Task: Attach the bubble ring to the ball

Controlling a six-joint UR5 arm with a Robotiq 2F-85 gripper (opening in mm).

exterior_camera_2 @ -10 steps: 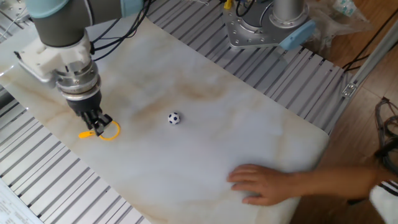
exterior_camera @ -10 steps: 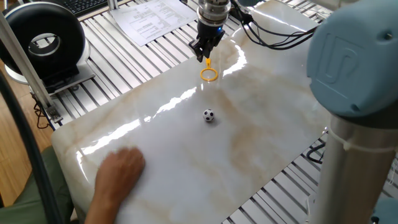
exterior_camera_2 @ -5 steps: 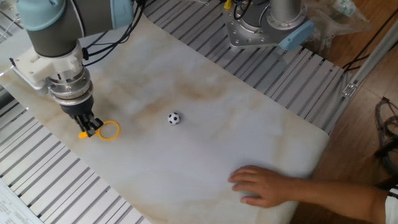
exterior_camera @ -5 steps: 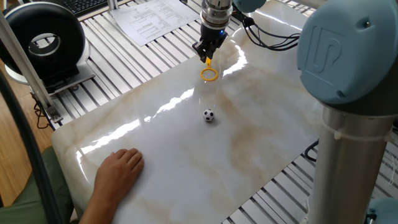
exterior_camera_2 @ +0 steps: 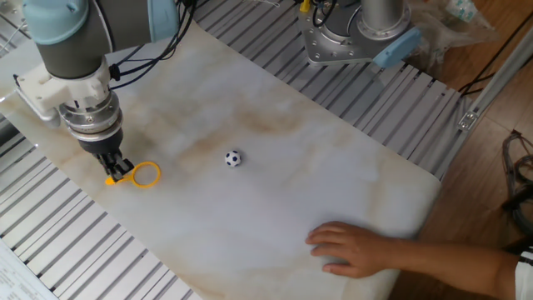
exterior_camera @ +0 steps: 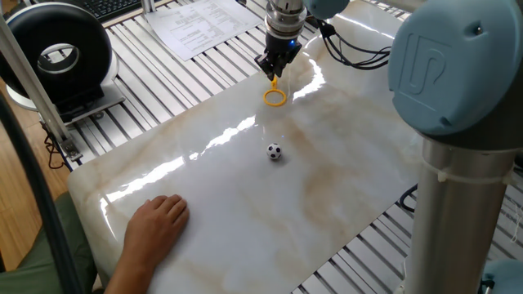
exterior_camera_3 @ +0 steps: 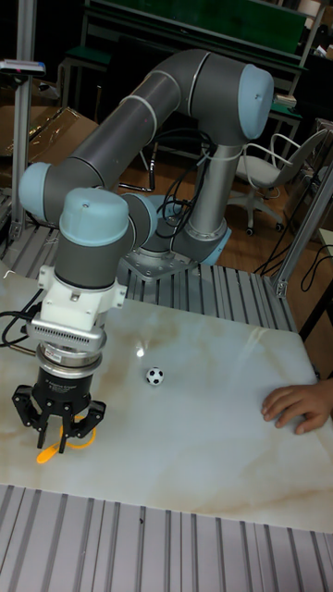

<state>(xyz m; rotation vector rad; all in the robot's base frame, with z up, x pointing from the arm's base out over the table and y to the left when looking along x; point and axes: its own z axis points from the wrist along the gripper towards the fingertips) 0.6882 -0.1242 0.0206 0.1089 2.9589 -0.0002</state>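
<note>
At upper centre of one fixed view, the gripper (exterior_camera: pixel 273 70) is clenched on the stub handle of the bubble ring (exterior_camera: pixel 276 98), hoop flat on the table (exterior_camera: pixel 343 188), likely for sliding. The ball (exterior_camera: pixel 274 152) sits mid-frame, well apart. A hand (exterior_camera: pixel 155 224) rests lower left.

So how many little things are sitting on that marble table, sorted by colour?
Yellow-orange: 1, the bubble ring by the gripper.
Black-and-white: 1, the ball.
Total: 2 things, plus a person's hand resting on the table.
</note>
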